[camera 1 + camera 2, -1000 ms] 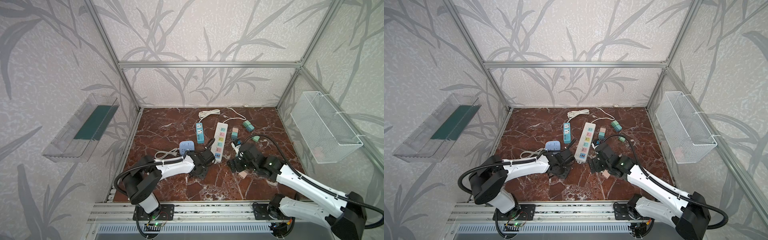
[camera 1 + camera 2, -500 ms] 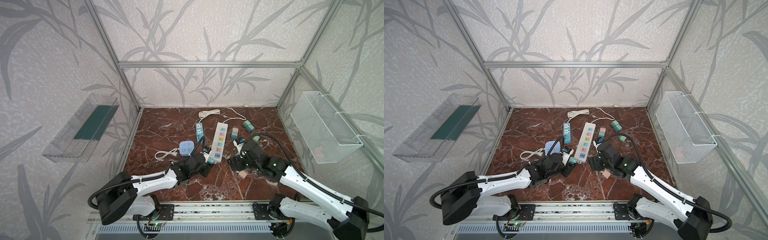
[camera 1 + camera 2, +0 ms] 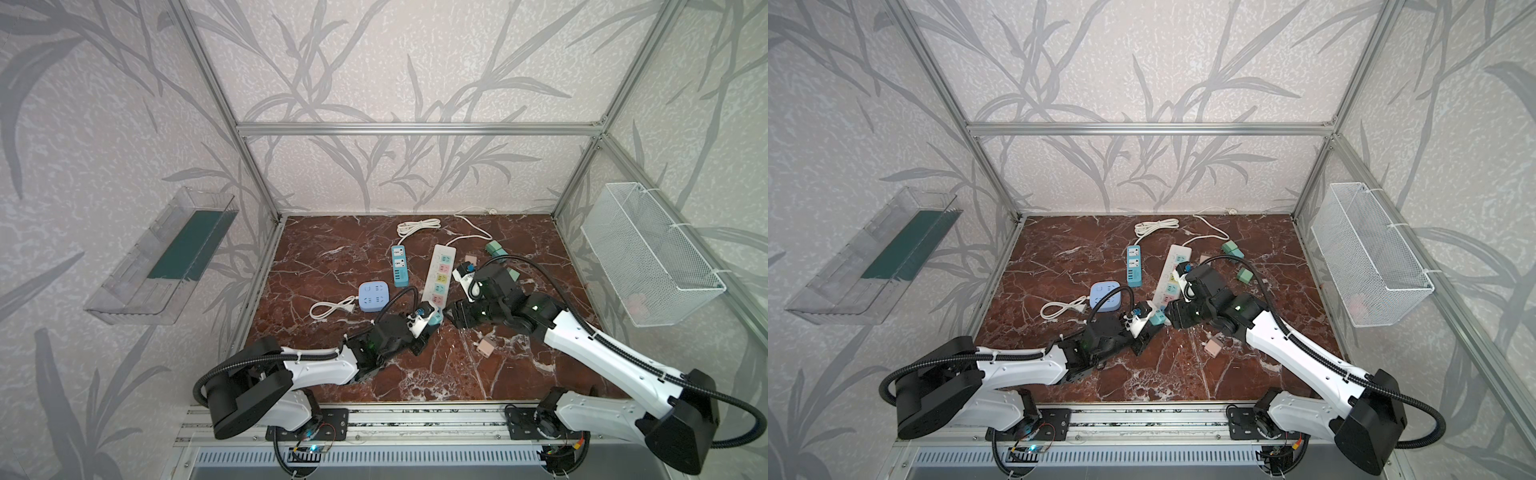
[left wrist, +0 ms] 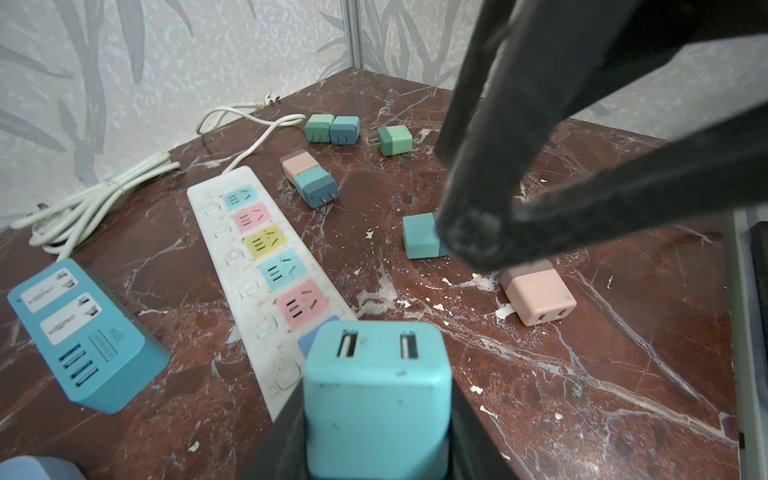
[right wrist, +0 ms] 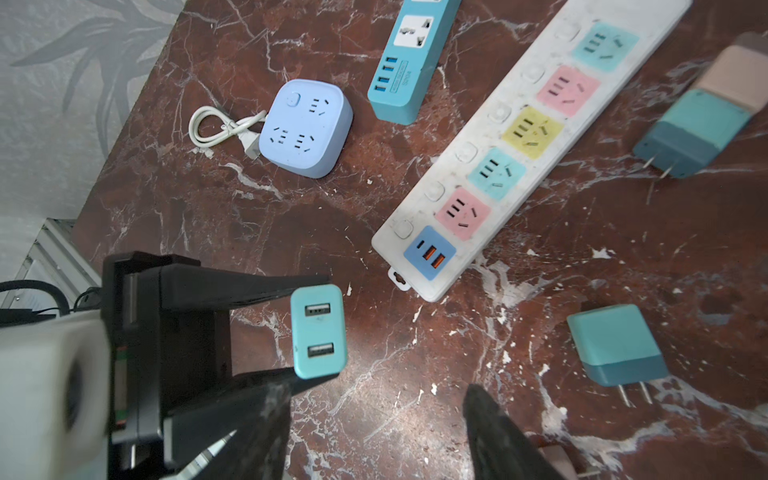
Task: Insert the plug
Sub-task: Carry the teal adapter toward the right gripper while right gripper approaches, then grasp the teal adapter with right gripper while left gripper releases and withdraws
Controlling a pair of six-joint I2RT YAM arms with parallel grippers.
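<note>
Teal plug [image 5: 318, 332] pinched in left gripper [image 4: 376, 415], just below centre of both top views, right beside end of white strip [image 4: 266, 257]. Right gripper [image 5: 374, 392] spread, empty. Counted seven loose plugs [image 4: 538, 297], three strips [image 4: 79, 328].

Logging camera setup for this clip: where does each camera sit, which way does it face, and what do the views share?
Top views: high at the front, looking down on the table; both arms show whole.
Left wrist: behind the left gripper, facing the white power strip; its fingers clamp the teal plug.
Right wrist: above the right gripper, looking down; its open fingers show.
Shared: all views show the teal plug and white power strip.
</note>
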